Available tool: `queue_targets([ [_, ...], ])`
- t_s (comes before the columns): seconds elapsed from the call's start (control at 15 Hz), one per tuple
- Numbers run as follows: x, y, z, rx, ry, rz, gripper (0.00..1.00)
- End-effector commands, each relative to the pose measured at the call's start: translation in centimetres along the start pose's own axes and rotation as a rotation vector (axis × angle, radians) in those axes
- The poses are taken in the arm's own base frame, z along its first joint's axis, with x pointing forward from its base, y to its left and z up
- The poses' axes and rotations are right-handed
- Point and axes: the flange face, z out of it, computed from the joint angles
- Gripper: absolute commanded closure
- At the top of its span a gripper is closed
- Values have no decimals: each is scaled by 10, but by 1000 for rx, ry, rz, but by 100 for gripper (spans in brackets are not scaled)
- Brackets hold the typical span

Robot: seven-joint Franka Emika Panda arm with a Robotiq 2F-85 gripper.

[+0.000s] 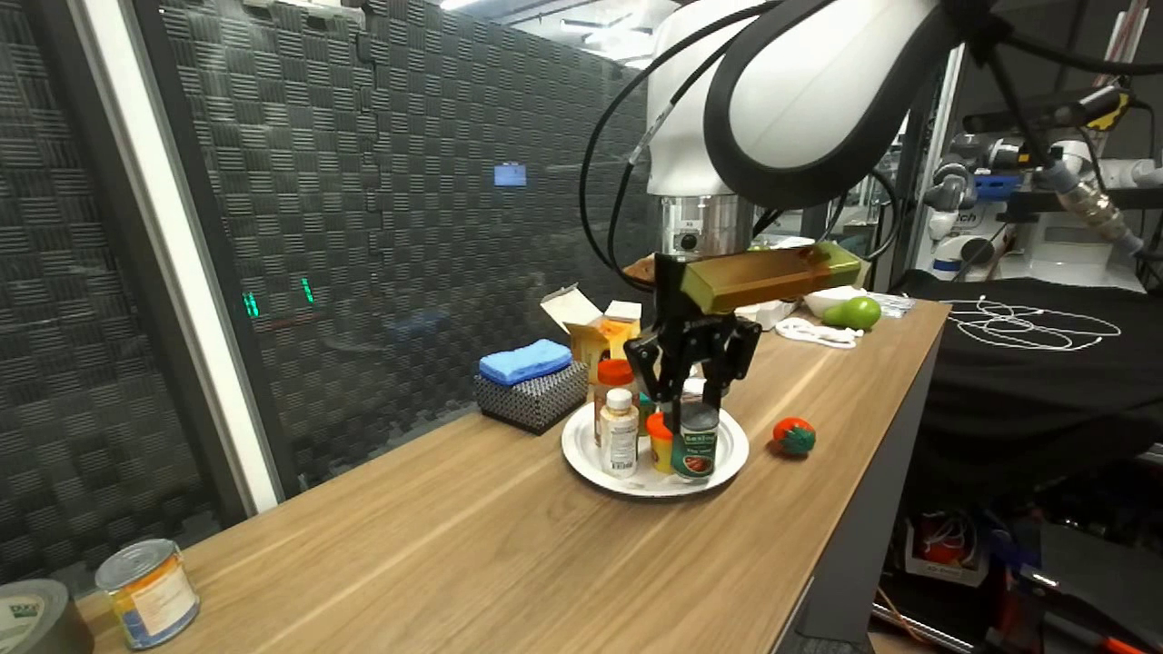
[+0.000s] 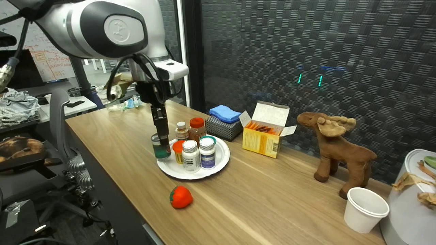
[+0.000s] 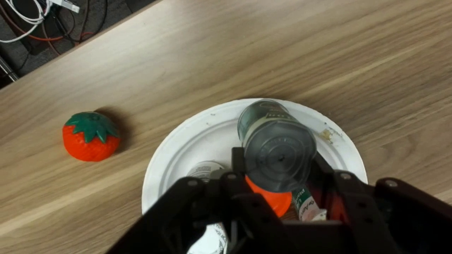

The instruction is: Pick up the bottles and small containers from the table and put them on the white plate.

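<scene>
Step in hand (judged): placement of the green-labelled container (image 1: 696, 454) on the white plate (image 2: 222, 157). The container is gripped by the pincer (image 3: 279, 162), with the jaws closed against opposite sides. A white-capped bottle (image 1: 620, 440), a red-lidded bottle (image 2: 197, 130) and two white bottles (image 2: 191, 156) are carried by the plate, so the task is judged to be near completion.

Next move: the base should be seated inside the plate's rim, the jaws spread only after support is confirmed, and the pincer then raised vertically. Contact with the neighbouring bottles should be avoided, as they could be toppled.

Relative position: in the wrist view, the container is seen right of centre, its grey top end set between the jaws and its lower part extended past them toward the plate's upper rim. In an exterior view, it is found at lower centre, beneath the pincer and just right of an orange-lidded cup (image 1: 661, 445). It cannot be determined whether its base is in contact with the plate or held just above.
</scene>
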Motion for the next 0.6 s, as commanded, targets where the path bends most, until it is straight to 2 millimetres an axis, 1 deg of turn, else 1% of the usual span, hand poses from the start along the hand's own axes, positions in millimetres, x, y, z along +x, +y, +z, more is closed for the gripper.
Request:
queue_targets([
  [0.0, 8, 1, 0, 10, 3, -6, 80],
  [0.53, 25, -4, 6, 11, 1, 12, 80],
])
